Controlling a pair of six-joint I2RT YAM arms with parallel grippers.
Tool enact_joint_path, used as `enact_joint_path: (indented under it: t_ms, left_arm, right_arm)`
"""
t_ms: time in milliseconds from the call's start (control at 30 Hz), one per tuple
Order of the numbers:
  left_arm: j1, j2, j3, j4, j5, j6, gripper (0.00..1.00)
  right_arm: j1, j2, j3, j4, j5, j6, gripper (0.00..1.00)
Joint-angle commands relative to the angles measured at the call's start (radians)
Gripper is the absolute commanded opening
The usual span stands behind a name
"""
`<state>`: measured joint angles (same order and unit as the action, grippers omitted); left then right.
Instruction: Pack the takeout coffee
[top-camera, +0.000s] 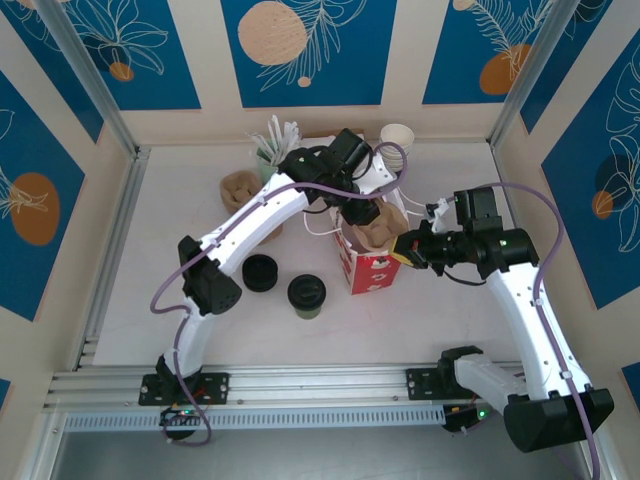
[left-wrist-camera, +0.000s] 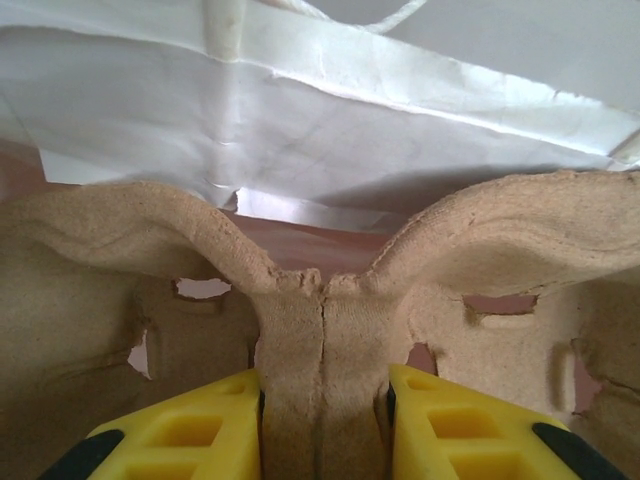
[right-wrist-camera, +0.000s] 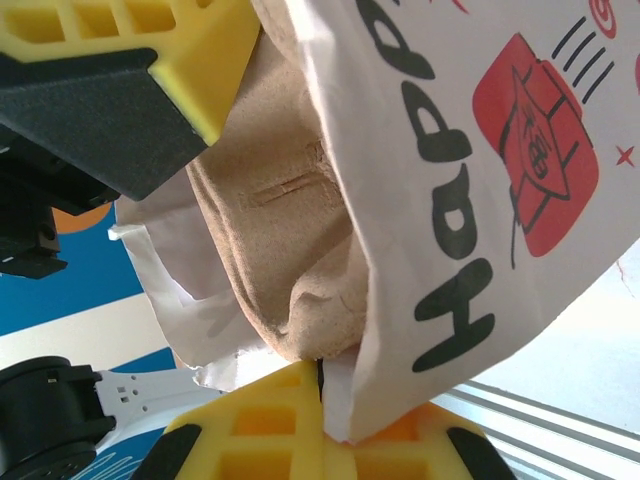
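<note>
The takeout coffee (top-camera: 306, 294) stands apart from left pincer (left-wrist-camera: 323, 430) gripping carrier (left-wrist-camera: 480, 240) and right pincer (right-wrist-camera: 320, 425) pinching bag (right-wrist-camera: 480, 200).

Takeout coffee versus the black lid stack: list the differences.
The takeout coffee shows a pale green cup body below its lid; the lid stack is a short all-black puck. The coffee sits nearer the paper bag than the lid stack. Both are round, black-topped, standing on the table.
</note>
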<state>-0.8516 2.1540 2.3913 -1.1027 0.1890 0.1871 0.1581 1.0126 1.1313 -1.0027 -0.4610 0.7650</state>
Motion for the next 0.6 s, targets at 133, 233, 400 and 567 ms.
enact_joint_path:
  t_ms: [133,233,400,567]
  left_arm:
    - [-0.021,-0.006,0.030,-0.085,-0.019,0.063,0.31]
    - [-0.024,-0.002,0.020,-0.086,-0.020,0.078,0.31]
    - [-0.026,0.009,0.009,-0.079,-0.028,0.100,0.31]
    - [-0.030,0.013,-0.012,-0.068,-0.042,0.125,0.31]
  right_arm:
    - [0.001,0.014,0.068,-0.047,-0.040,-0.051,0.00]
    - [-0.007,0.020,0.083,-0.072,-0.045,-0.069,0.00]
    - [-0.020,0.026,0.111,-0.119,-0.051,-0.103,0.00]
    - [-0.034,0.032,0.121,-0.165,-0.053,-0.140,0.00]
